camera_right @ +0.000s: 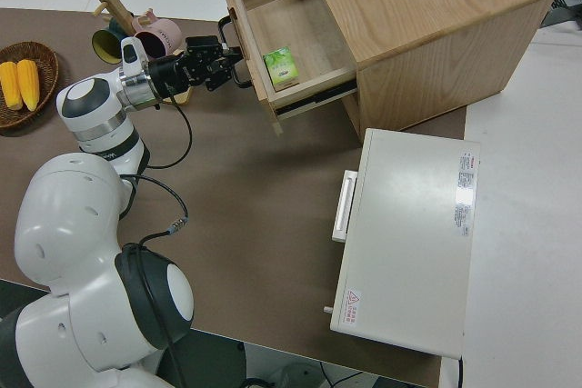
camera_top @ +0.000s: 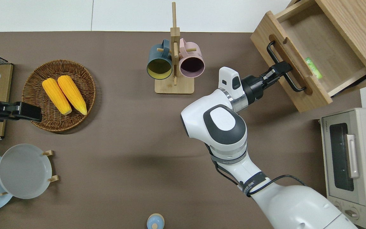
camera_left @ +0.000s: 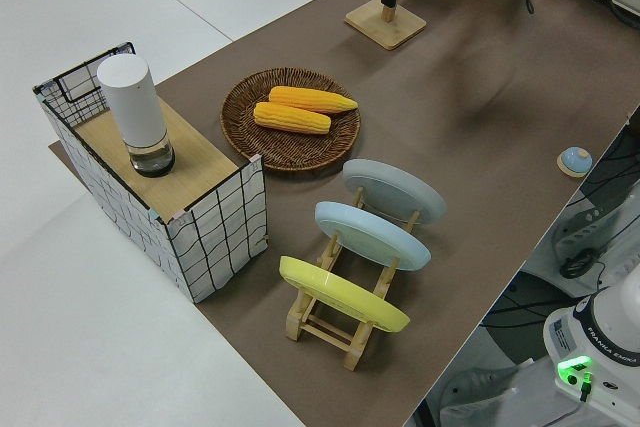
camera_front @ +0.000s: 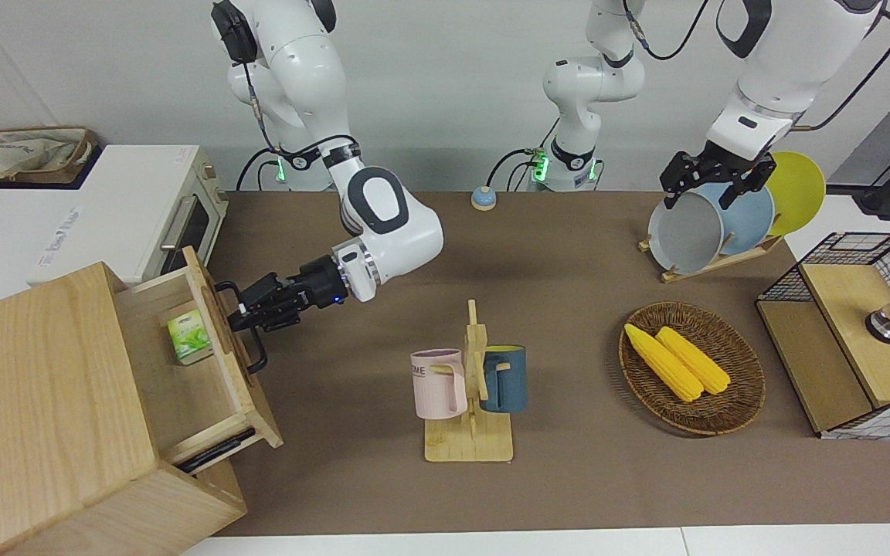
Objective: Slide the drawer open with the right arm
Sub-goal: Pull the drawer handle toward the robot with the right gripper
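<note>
The light-wood drawer (camera_front: 190, 394) (camera_top: 322, 47) (camera_right: 305, 29) stands pulled far out of the big wood box (camera_front: 35, 401) at the right arm's end of the table. My right gripper (camera_front: 248, 313) (camera_top: 283, 67) (camera_right: 223, 61) is shut on the middle of its black bar handle (camera_front: 259, 357) (camera_top: 273, 52). A small green carton (camera_front: 188, 337) (camera_top: 313, 67) (camera_right: 279, 67) lies inside the drawer against the front panel. The left arm is parked, its gripper (camera_front: 711, 185) open.
A white toaster oven (camera_front: 144, 224) (camera_top: 348, 159) stands beside the box, nearer to the robots. Mid-table is a mug rack (camera_front: 468, 386) with two mugs. Toward the left arm's end are a corn basket (camera_front: 692, 367), a plate rack (camera_front: 715, 220) and a wire-mesh box (camera_front: 854, 332).
</note>
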